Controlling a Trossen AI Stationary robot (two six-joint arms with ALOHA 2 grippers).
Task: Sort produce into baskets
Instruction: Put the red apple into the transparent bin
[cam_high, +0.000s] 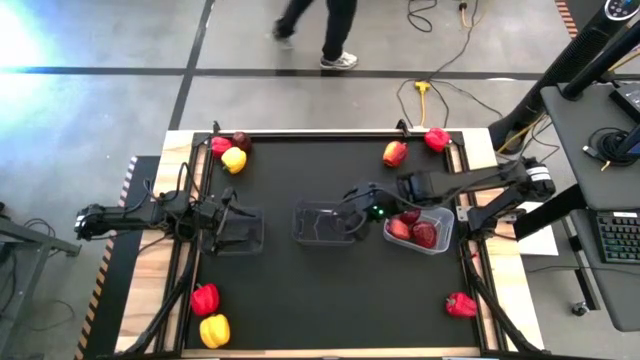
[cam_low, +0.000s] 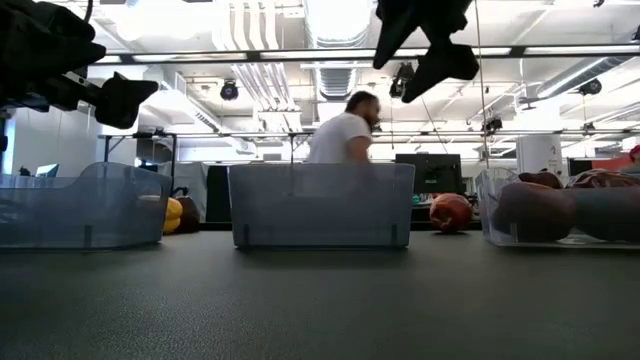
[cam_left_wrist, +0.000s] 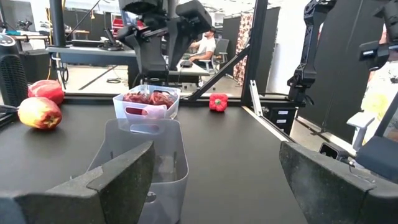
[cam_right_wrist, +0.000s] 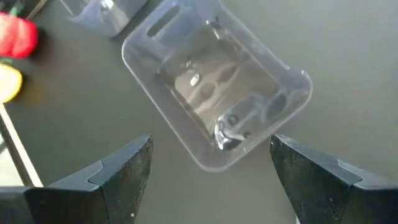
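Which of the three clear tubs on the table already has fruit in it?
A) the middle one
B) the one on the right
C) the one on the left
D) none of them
B: in the high view the right tub holds dark red fruit, while the middle tub and the left tub show only bare plastic; the low view shows the same.

Three clear baskets in a row: left (cam_high: 238, 231) and middle (cam_high: 322, 224) empty, right (cam_high: 420, 231) holding maroon apples (cam_high: 424, 235).
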